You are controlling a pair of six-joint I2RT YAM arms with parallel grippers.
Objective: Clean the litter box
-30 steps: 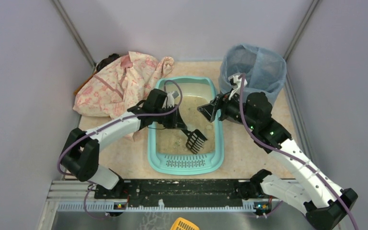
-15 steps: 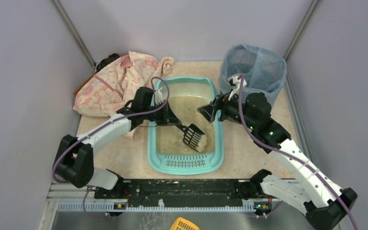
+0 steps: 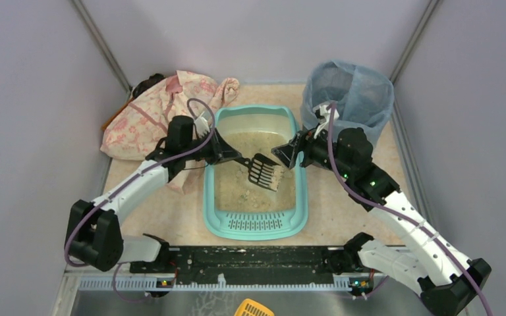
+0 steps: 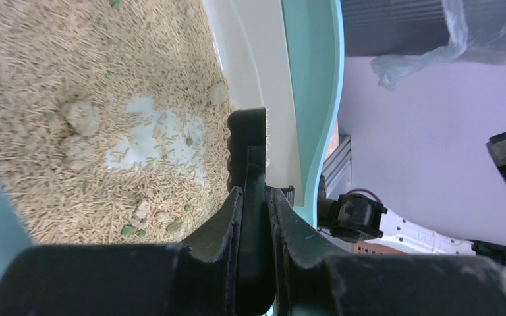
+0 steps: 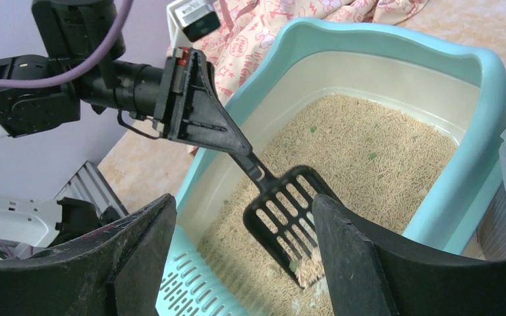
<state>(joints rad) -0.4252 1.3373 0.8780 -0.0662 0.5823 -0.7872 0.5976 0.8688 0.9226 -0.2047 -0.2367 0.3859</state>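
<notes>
Loaded scoop [image 3: 265,172] clamped in left end effector [image 3: 232,157] over litter box [image 3: 208,194]; hold level, shake gently, then tip into bin [image 3: 349,92]; right end effector [image 3: 287,153] wide, empty.

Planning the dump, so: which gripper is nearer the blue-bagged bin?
Right. The right gripper hangs just beside the bin; the left gripper, holding the scoop, is across the litter box at its left rim.

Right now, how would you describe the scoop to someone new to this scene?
Find the turquoise litter box at the centre. Over its litter, the left gripper is shut on a thin handle ending in a slotted head: the scoop. It is black and held aloft, unlike the yellow slotted piece at the near edge.
</notes>
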